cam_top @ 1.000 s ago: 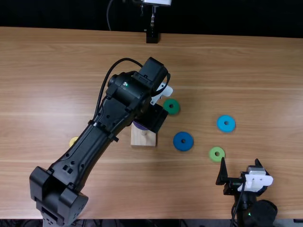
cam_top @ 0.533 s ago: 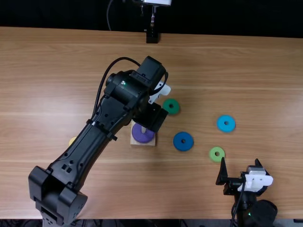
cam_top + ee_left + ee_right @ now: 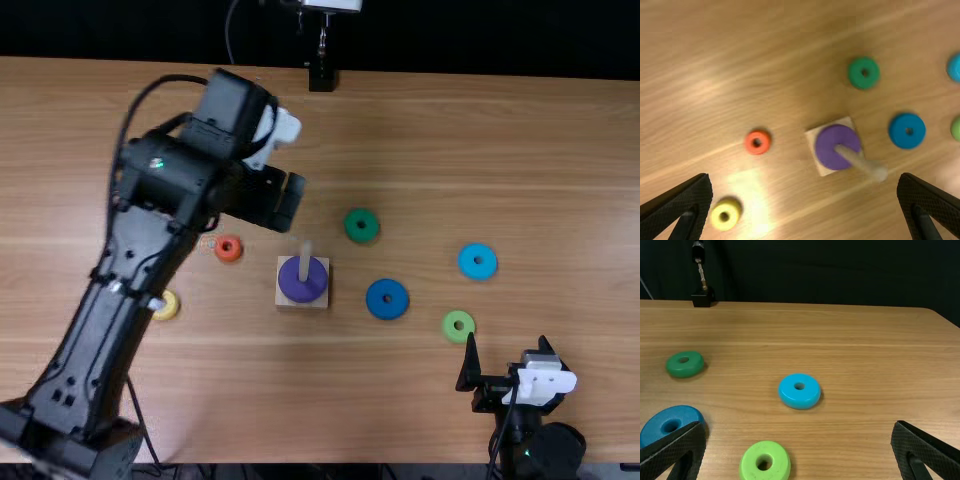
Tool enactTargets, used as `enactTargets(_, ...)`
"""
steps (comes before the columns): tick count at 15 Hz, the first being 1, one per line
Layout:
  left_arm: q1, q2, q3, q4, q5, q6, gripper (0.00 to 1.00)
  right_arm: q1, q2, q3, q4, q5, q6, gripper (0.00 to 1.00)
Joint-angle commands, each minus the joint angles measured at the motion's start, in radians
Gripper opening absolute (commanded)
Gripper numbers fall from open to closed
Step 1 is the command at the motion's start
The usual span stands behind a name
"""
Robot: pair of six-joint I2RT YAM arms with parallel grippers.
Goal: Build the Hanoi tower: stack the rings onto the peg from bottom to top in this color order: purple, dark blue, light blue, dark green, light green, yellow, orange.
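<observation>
One purple ring sits round the peg, on the near side of the left claw, which gapes wide. The light green one lies close by the right claw, also spread wide.

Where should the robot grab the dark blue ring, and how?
I'd pinch the dark blue ring by its round outer edge, on two opposite sides, coming straight down. It lies flat on the table, with bare wood around it, so fingers should fit beside it. That also leaves its hole free for the peg.
</observation>
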Motion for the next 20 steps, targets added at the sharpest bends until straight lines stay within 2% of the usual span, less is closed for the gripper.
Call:
enactTargets(1,0.043,-0.104,-0.103,0.039,-0.056,-0.010,1.00,-0.007,-0.013,-0.066,-0.065,0.020,0.001,1.00)
enactTargets(2,0.065,-0.173,-0.196,0.147,-0.104,-0.008,1.00,-0.007,-0.013,-0.066,-0.067,0.020,0.001,1.00)
enactTargets(3,0.088,-0.258,-0.314,0.263,-0.137,-0.006,1.00,-0.007,-0.013,-0.066,-0.065,0.020,0.001,1.00)
enactTargets(4,0.108,-0.338,-0.431,0.364,-0.154,-0.008,1.00,-0.007,-0.013,-0.066,-0.067,0.020,0.001,1.00)
enactTargets(5,0.139,-0.417,-0.543,0.478,-0.159,-0.008,1.00,-0.007,-0.013,-0.066,-0.065,0.020,0.001,1.00)
enactTargets(8,0.205,-0.641,-0.864,0.786,-0.159,-0.012,1.00,-0.007,-0.013,-0.066,-0.067,0.020,0.001,1.00)
enactTargets(10,0.223,-0.770,-1.040,0.874,-0.159,-0.012,1.00,-0.007,-0.013,-0.066,-0.065,0.020,0.001,1.00)
enactTargets(17,0.240,-1.152,-1.476,0.887,-0.152,-0.001,1.00,-0.007,-0.013,-0.066,-0.065,0.020,0.001,1.00)
enactTargets(20,0.292,-1.338,-1.655,0.942,-0.156,-0.006,1.00,-0.007,-0.013,-0.066,-0.065,0.020,0.001,1.00)
